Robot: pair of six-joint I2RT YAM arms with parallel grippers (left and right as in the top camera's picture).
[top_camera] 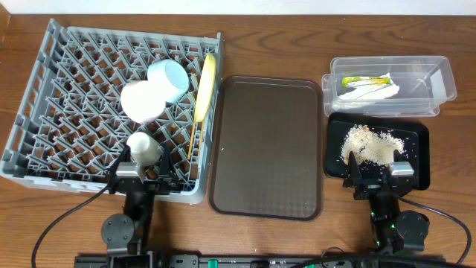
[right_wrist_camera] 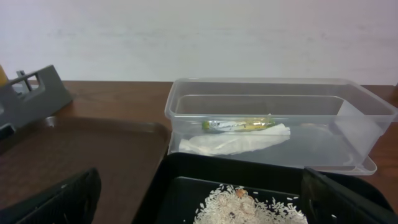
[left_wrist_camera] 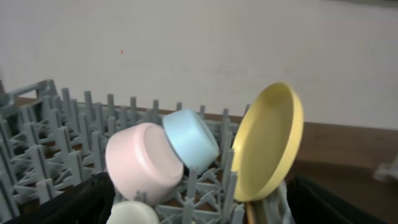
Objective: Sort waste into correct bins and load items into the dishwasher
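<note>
The grey dish rack [top_camera: 44,97] holds a white bowl [top_camera: 141,100], a light blue bowl [top_camera: 171,80], a pale yellow plate [top_camera: 206,85] standing on edge, and wooden chopsticks [top_camera: 193,138]. The left wrist view shows the white bowl [left_wrist_camera: 143,162], blue bowl [left_wrist_camera: 189,137] and plate [left_wrist_camera: 270,149]. The clear tub [top_camera: 439,78] holds the green-and-yellow wrapper [top_camera: 364,80] and white paper [top_camera: 372,92]. The black tray [top_camera: 420,141] holds the food scraps [top_camera: 370,144]. My left gripper [top_camera: 143,179] is open at the rack's front edge. My right gripper [top_camera: 377,179] is open at the black tray's front edge.
A large dark brown serving tray [top_camera: 268,145] lies between the rack and the bins. A cream cup [top_camera: 143,147] stands in the rack just in front of my left gripper. The wooden table edge runs behind the rack and the bins.
</note>
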